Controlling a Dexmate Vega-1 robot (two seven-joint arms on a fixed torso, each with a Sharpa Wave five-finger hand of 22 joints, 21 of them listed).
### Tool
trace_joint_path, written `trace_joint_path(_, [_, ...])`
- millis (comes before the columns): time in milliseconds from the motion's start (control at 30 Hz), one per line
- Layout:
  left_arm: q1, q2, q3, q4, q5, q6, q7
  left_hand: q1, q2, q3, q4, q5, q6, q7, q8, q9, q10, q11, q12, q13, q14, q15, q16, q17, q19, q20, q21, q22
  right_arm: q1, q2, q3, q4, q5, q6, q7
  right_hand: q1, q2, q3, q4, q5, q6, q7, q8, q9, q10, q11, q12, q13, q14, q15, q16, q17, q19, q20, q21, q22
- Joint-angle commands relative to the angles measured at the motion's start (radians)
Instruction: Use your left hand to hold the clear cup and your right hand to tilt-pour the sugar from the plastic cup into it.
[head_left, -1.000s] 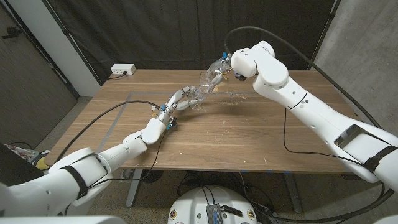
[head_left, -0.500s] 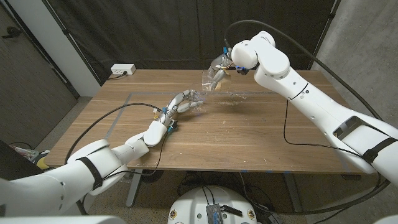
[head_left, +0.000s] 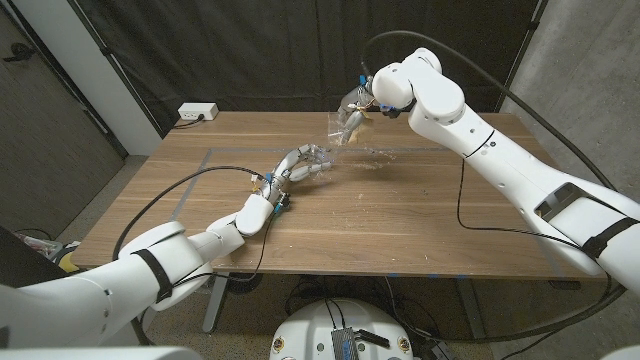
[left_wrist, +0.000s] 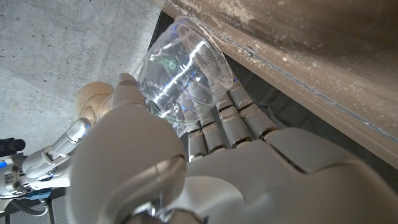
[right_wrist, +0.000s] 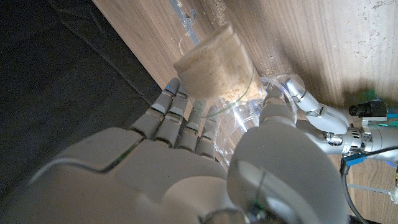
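Sugar (right_wrist: 214, 71) fills the tilted plastic cup (right_wrist: 217, 74), gripped by the right hand (head_left: 352, 120) with fingers (right_wrist: 177, 121) wrapped beneath it; at its 7 o'clock the left hand (head_left: 295, 163) encircles the clear cup (left_wrist: 183, 71) over the wooden table (head_left: 400, 215)

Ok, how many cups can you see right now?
2. The clear cup is gripped by the left hand low over the table; the plastic cup, holding sugar, is tilted in the right hand above it.
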Motion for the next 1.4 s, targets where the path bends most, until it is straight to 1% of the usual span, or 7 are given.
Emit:
trace_joint_path(33, [0.017, 0.013, 0.029, 0.001, 0.032, -0.071, 0.077, -0.003, 0.011, -0.006, -0.002, -0.001, 0.007, -0.001, 0.005, 0.001, 0.009, 0.000, 0.000, 0.004, 0.009, -0.128, -0.004, 0.005, -0.004, -0.069, 0.006, -0.001, 0.011, 0.031, -0.034, 0.006, -0.056, -0.001, 0.028, 0.002, 0.006, 0.008, 0.003, 0.000, 0.032, -0.022, 0.008, 0.003, 0.012, 0.000, -0.001, 0.005, 0.010, -0.182, -0.006, 0.005, 0.001, 0.001, -0.001, 0.001])
trace_joint_path(167, [0.025, 0.024, 0.029, -0.002, 0.041, -0.090, 0.102, -0.003, 0.012, -0.007, -0.002, -0.001, 0.005, -0.001, 0.005, 0.002, 0.012, -0.002, 0.000, 0.004, 0.009, -0.129, -0.005, 0.006, -0.004, -0.070, 0.006, -0.001, 0.020, 0.041, -0.043, 0.002, -0.074, 0.008, 0.056, 0.000, 0.007, 0.008, 0.003, 0.000, 0.034, -0.023, 0.008, 0.003, 0.014, 0.002, -0.001, 0.006, 0.010, -0.182, -0.007, 0.006, 0.001, 0.001, -0.001, 0.001])
trace_joint_path(300, [0.038, 0.031, 0.025, -0.002, 0.038, -0.100, 0.112, -0.003, 0.013, -0.009, -0.001, -0.001, 0.006, 0.000, 0.005, 0.001, 0.012, -0.003, -0.002, 0.002, 0.009, -0.128, -0.006, 0.007, -0.003, -0.071, 0.008, -0.001, 0.034, 0.053, -0.050, -0.003, -0.087, 0.022, 0.091, 0.000, 0.008, 0.008, 0.003, 0.000, 0.036, -0.025, 0.008, 0.003, 0.016, -0.003, -0.001, 0.007, 0.011, -0.183, -0.008, 0.007, 0.001, 0.002, -0.001, 0.001])
trace_joint_path(567, [0.048, 0.034, 0.021, 0.002, 0.023, -0.097, 0.102, -0.003, 0.015, -0.012, 0.001, -0.002, 0.007, -0.001, 0.006, 0.001, 0.014, -0.001, -0.002, 0.002, 0.012, -0.128, -0.008, 0.009, -0.004, -0.071, 0.010, -0.002, 0.065, 0.077, -0.068, -0.005, -0.123, 0.052, 0.168, -0.001, 0.007, 0.008, 0.002, 0.000, 0.037, -0.024, 0.008, 0.003, 0.018, -0.001, -0.002, 0.008, 0.015, -0.182, -0.007, 0.011, 0.000, 0.001, -0.002, 0.001])
trace_joint_path(767, [0.054, 0.029, 0.020, 0.008, 0.001, -0.077, 0.088, -0.002, 0.017, -0.014, 0.001, -0.002, 0.007, 0.001, 0.006, 0.001, 0.015, -0.001, -0.003, 0.002, 0.015, -0.127, -0.008, 0.010, -0.004, -0.070, 0.011, -0.002, 0.087, 0.101, -0.079, 0.005, -0.148, 0.074, 0.217, -0.001, 0.008, 0.009, 0.002, 0.000, 0.039, -0.024, 0.009, 0.003, 0.019, -0.003, -0.002, 0.009, 0.016, -0.182, -0.006, 0.013, 0.000, 0.001, -0.002, 0.001])
trace_joint_path(1133, [0.071, 0.012, 0.015, 0.013, -0.057, -0.038, 0.040, 0.002, 0.021, -0.016, 0.001, -0.003, 0.011, 0.003, 0.009, 0.003, 0.018, 0.002, -0.004, 0.001, 0.017, -0.126, -0.011, 0.012, -0.003, -0.070, 0.014, -0.003, 0.092, 0.115, -0.075, -0.003, -0.170, 0.105, 0.245, -0.002, 0.009, 0.010, 0.001, 0.000, 0.040, -0.024, 0.008, 0.003, 0.023, 0.000, -0.003, 0.010, 0.019, -0.183, -0.007, 0.016, 0.000, 0.000, -0.002, 0.001])
trace_joint_path(1400, [0.082, 0.007, 0.015, 0.014, -0.075, -0.042, 0.020, 0.004, 0.024, -0.018, 0.002, -0.003, 0.012, 0.003, 0.009, 0.003, 0.018, 0.002, -0.004, 0.004, 0.020, -0.126, -0.012, 0.014, -0.003, -0.069, 0.016, -0.004, 0.094, 0.120, -0.069, 0.000, -0.178, 0.122, 0.248, -0.004, 0.009, 0.010, 0.002, 0.000, 0.046, -0.022, 0.009, 0.003, 0.026, -0.005, -0.003, 0.010, 0.021, -0.182, -0.009, 0.018, 0.001, 0.000, -0.002, 0.001])
